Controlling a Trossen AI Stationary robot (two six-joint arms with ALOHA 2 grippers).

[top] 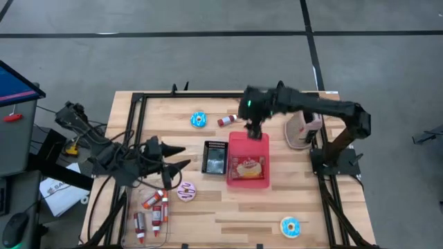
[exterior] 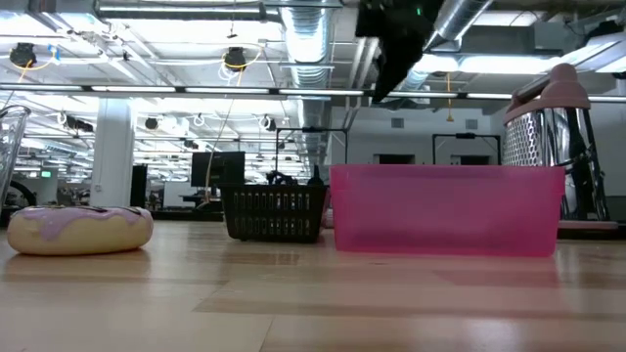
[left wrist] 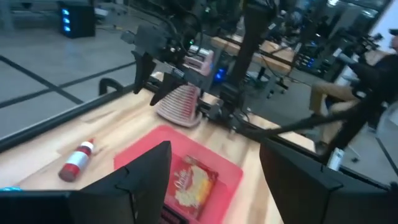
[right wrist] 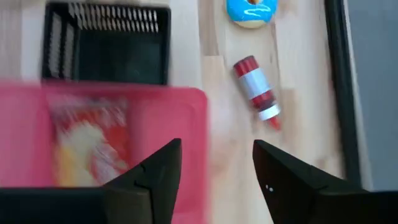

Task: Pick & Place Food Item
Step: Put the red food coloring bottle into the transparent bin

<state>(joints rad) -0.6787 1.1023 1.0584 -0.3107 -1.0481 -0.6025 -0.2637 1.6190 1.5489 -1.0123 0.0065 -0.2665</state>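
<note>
A red snack packet (top: pixel 249 167), its script unreadable, lies in the pink bin (top: pixel 237 144); the right gripper (top: pixel 254 131), spread and empty, hangs over the bin's far rim.

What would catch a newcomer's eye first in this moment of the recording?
The pink bin near the table's middle stands out, with a red and yellow snack packet lying inside it. The right end effector hangs open and empty over the bin's far edge, beside a black basket. The left end effector moves, open, on the basket's other side, near a pink donut.
</note>
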